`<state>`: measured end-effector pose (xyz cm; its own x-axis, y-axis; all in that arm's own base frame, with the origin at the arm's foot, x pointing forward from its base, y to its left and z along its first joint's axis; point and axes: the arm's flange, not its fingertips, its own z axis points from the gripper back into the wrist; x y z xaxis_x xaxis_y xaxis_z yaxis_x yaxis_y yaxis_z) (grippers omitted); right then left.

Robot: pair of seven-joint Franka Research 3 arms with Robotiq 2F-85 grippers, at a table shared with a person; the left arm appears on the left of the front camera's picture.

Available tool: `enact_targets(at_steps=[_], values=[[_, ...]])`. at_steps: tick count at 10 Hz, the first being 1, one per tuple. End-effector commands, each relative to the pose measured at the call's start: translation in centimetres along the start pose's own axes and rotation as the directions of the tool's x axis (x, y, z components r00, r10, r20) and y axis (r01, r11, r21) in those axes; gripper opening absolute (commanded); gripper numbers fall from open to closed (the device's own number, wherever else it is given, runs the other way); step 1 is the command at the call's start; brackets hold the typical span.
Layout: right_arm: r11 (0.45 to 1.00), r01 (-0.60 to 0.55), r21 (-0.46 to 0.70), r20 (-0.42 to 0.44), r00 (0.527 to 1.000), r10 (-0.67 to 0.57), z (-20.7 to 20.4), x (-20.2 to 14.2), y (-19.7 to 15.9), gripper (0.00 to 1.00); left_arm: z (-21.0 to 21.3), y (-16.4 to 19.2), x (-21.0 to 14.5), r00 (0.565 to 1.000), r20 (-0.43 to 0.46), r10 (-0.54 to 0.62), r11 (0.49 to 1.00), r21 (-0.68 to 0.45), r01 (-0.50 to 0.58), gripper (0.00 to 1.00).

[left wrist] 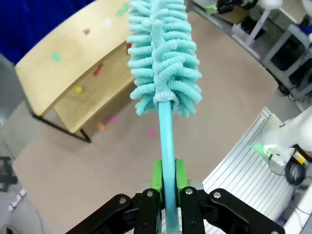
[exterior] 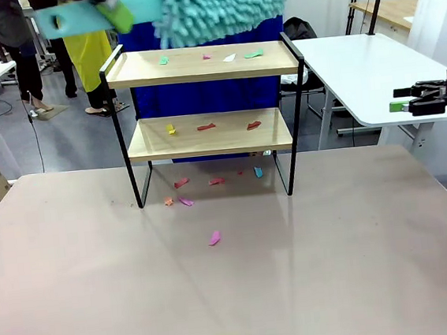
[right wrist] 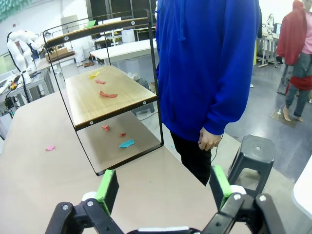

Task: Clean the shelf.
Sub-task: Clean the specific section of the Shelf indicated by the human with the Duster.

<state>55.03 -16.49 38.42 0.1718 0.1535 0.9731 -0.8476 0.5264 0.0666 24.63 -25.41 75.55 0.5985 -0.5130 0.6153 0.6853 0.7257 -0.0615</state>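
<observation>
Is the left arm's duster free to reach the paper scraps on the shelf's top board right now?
Probably yes: the duster, clamped in the left tool, hangs above the top board, with nothing between it and the scraps.

Light wood shelf [exterior: 198, 65] boards, black metal frame, fluffy cloth duster [left wrist: 163, 53], matt table [exterior: 236, 293]

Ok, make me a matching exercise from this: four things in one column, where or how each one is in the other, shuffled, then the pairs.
Things
1 duster
2 right gripper
3 nearest scrap
4 person

Place or state
A open, holding nothing
B on the table, in front of the shelf
C behind the shelf
D clamped in the left gripper

Pairs: 1-D, 2-A, 3-B, 4-C
</observation>
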Motion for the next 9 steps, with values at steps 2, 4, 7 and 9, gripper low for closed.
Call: enact_targets(at_steps=[2, 4, 7, 9], values=[[1.000, -0.004, 0.001, 0.002, 1.000, 0.004, -0.1, 0.2, 0.1, 1.00, 1.5, 0.1, -1.3, 1.000, -0.010, 0.012, 1.000, 0.014, -0.012, 0.13], [1.000, -0.004, 0.001, 0.002, 1.000, 0.004, -0.1, 0.2, 0.1, 1.00, 1.5, 0.1, -1.3, 1.000, -0.010, 0.012, 1.000, 0.014, -0.012, 0.13], [1.000, -0.004, 0.001, 0.002, 1.000, 0.004, -0.1, 0.2, 0.1, 1.00, -1.9, -4.5, 3.7, 0.988, 0.007, 0.156, 0.988, -0.018, -0.156, 0.13], [1.000, -0.004, 0.001, 0.002, 1.000, 0.004, -0.1, 0.2, 0.1, 1.00, -5.0, -8.6, 8.7, 0.955, 0.098, 0.279, 0.954, 0.085, -0.288, 0.13]])
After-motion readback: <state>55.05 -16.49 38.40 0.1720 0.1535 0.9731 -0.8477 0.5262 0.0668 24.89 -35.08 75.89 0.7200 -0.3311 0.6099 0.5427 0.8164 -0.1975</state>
